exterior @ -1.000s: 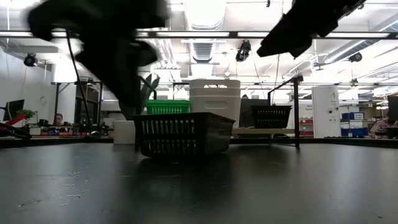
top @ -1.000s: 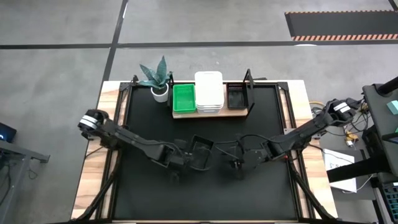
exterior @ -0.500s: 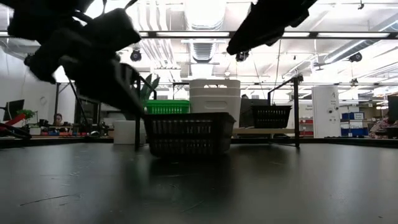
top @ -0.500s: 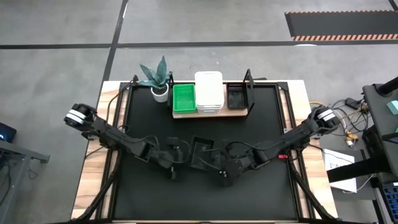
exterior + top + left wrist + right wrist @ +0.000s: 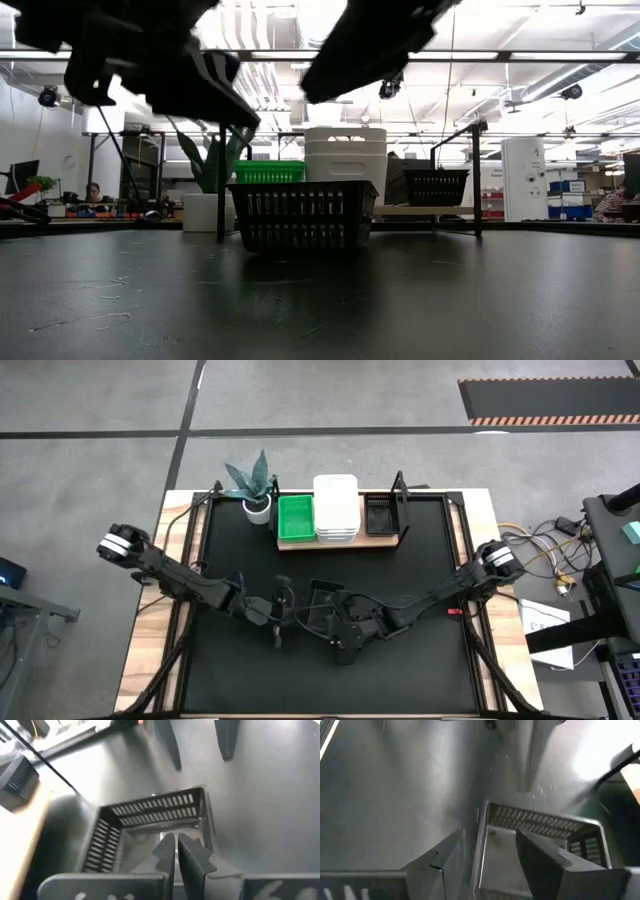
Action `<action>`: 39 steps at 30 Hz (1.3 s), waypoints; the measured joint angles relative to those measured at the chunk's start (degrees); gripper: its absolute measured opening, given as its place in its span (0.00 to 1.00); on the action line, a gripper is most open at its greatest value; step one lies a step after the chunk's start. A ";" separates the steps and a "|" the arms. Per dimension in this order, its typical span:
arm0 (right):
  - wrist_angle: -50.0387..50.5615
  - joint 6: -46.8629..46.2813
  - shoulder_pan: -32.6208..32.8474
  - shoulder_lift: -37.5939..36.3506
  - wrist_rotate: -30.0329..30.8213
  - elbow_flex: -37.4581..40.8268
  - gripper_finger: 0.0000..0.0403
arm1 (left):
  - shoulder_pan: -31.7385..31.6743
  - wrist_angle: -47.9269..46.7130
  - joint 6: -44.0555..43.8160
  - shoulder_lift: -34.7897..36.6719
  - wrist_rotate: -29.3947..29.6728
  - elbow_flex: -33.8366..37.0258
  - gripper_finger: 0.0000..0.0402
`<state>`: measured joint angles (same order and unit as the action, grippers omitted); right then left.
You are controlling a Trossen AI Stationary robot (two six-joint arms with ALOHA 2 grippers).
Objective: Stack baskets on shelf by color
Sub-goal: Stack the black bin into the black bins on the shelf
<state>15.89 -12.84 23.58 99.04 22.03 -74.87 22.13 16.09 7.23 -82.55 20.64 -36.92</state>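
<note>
Floor [image 5: 90, 470]: grey concrete, crossed by dark tape lines. Striped black-and-orange mat [image 5: 548, 400] at 1 o'clock. Table [image 5: 180, 510] — light wood rim around a black top. Cables [image 5: 560, 560] and papers [image 5: 548, 625] at 3 o'clock. Ceiling [image 5: 300, 70]: white, with pipes and long strip lights [image 5: 520, 55]. Back of room (low view): white cabinet [image 5: 522, 178], blue bins [image 5: 570, 200], monitor [image 5: 20, 176] at 9 o'clock — seated person [image 5: 94, 192] nearby.

Bright ceiling strip lights [image 5: 330, 20] are backlighting my low view, silhouetting my blurred arms; glare is sheening the glossy black table top [image 5: 395, 785], and my wrist views are smearing.
</note>
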 joint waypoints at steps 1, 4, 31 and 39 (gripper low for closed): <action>-0.01 0.15 -0.03 0.88 0.03 -0.91 0.42 | 0.00 -1.05 1.51 1.26 0.55 0.04 0.01; 0.12 1.34 -0.53 3.34 0.02 -3.67 0.46 | -0.01 -5.22 3.60 6.06 2.76 0.14 0.01; 3.57 2.03 -3.00 17.46 -4.01 -7.89 0.29 | 0.00 -5.70 3.09 25.70 6.32 7.97 0.01; 6.02 8.05 -2.72 13.69 -4.11 -7.89 0.03 | -0.02 -3.81 2.40 23.96 8.43 9.20 0.01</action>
<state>21.91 -4.80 20.86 112.73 17.91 -82.76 22.11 12.28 9.63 -58.59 29.07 -27.73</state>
